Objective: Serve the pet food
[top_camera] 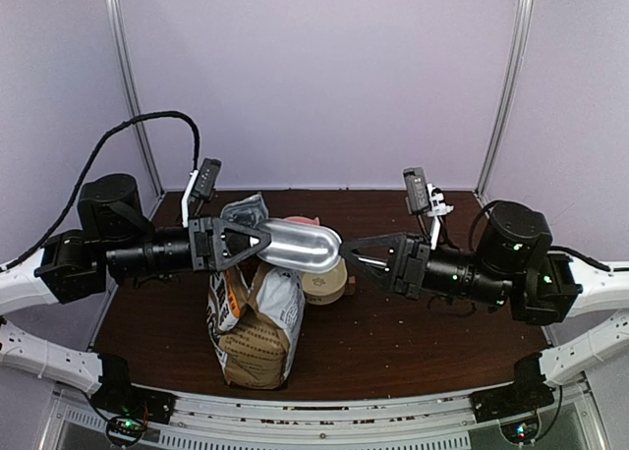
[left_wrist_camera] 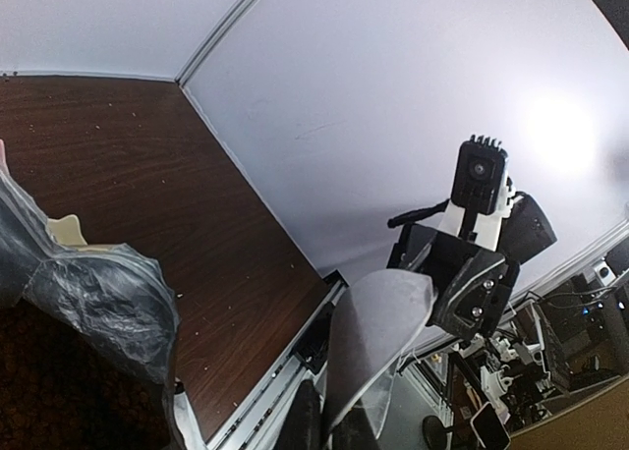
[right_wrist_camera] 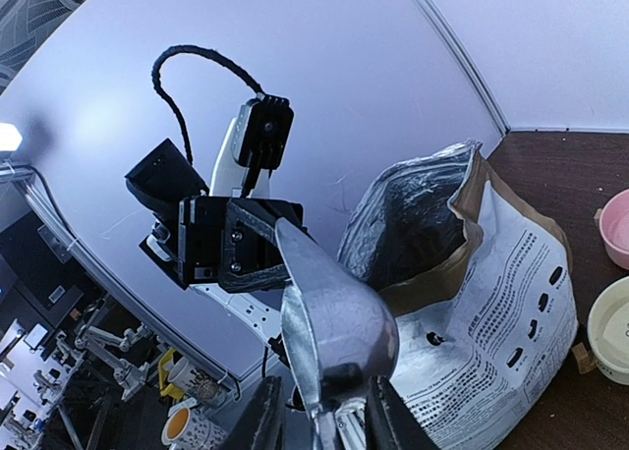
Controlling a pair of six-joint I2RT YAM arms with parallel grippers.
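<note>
Brown pet food (left_wrist_camera: pixel 59 391) lies bagged beside left end effector (top_camera: pixel 260 244), which pinches the scoop (top_camera: pixel 300 246).

- Robotics lab test booth: plain white panel walls (top_camera: pixel 324 77), silver metal corner posts (top_camera: pixel 135 96).
- Dark brown wood-grain tabletop (top_camera: pixel 393 342).
- Outside the booth, cluttered equipment benches (left_wrist_camera: pixel 560 342), white mugs (right_wrist_camera: pixel 185 426).

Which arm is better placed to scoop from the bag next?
Probably right: the right fingers straddle the metal scoop's narrow handle end, facing the open bag. The left fingers only pinch its far tip.
</note>
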